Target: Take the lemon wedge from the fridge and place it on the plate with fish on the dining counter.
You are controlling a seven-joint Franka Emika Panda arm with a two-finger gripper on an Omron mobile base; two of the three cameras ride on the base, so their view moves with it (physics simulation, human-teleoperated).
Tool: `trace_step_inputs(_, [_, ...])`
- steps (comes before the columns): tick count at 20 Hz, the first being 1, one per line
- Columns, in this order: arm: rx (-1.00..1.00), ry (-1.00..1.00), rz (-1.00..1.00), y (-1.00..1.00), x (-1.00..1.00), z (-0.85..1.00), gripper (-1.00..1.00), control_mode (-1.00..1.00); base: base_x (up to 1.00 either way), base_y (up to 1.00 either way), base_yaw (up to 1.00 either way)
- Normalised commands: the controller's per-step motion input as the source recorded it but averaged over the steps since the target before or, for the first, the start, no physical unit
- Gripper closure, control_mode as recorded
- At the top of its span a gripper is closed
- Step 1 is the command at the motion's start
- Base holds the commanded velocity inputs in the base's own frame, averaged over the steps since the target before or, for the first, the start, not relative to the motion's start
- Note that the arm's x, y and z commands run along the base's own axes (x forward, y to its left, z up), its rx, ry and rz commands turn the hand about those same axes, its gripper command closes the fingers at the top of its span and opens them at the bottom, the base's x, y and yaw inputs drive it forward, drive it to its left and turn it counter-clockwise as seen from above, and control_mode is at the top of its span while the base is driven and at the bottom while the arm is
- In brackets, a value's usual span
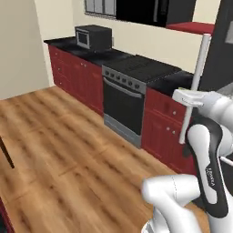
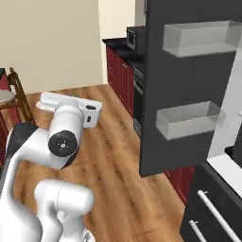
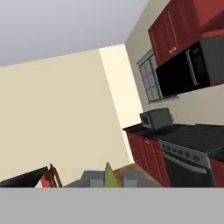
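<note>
here, wood floor [image 1: 68,150] runs along red cabinets [image 1: 75,77] and oven [image 1: 123,104].

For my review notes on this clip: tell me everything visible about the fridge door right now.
The fridge door stands swung open, its dark grey inner face toward the right base camera. Two clear, boxy shelf bins are fixed to it, one high and one lower; both look empty. In the left base view its long silver bar handle stands upright before the red cabinets. Nothing visibly touches the door.
</note>
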Motion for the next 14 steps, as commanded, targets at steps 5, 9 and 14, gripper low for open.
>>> trace_step_inputs(5, [0.00, 0.00, 0.00, 0.00, 0.00, 0.00, 1.00, 1.00, 0.00, 0.00, 0.98])
trace_step_inputs(9, [0.00, 0.00, 0.00, 0.00, 0.00, 0.00, 1.00, 1.00, 0.74, -0.25, 0.66])
trace_step_inputs(14, [0.00, 0.00, 0.00, 0.00, 0.00, 0.00, 1.00, 1.00, 1.00, -0.41, 0.29])
